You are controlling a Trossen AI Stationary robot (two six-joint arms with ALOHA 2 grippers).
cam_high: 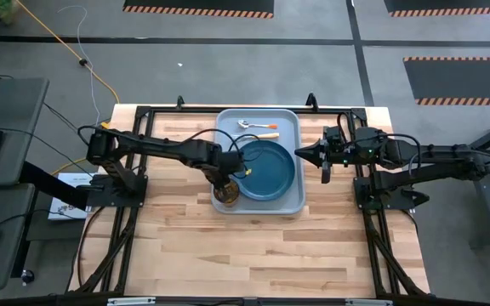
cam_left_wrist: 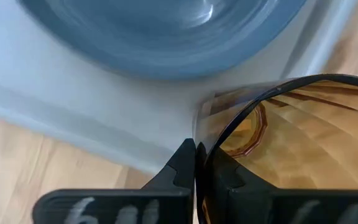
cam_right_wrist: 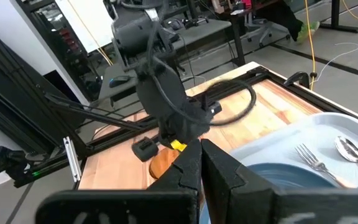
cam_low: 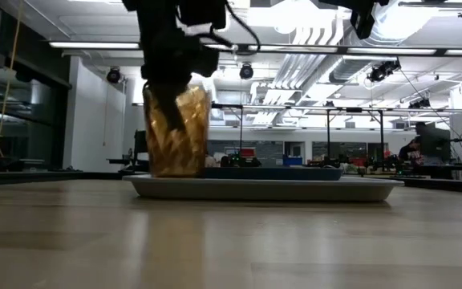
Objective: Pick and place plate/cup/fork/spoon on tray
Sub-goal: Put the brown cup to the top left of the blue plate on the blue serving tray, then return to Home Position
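The amber cup (cam_low: pixel 176 128) is upright at the near left corner of the pale tray (cam_high: pixel 289 202), held by my left gripper (cam_high: pixel 225 185), which is shut on it. The teal plate (cam_high: pixel 268 168) lies in the tray. The spoon (cam_high: pixel 247 124) and the fork (cam_high: pixel 264 133) lie side by side in the tray's far part. My right gripper (cam_high: pixel 303 154) is shut and empty, above the tray's right rim. My left gripper pinches the cup's wall at the rim (cam_left_wrist: pixel 224 138), with one finger (cam_left_wrist: pixel 184 163) outside and the other inside the cup. The fingers come from above, pointing down. The cup stays upright with its base about level with the tray's rim (cam_low: pixel 159 181); whether it rests there I cannot tell.
Bare wooden table lies near and to both sides of the tray. Black frame rails run along the table's left and right edges and its far edge.
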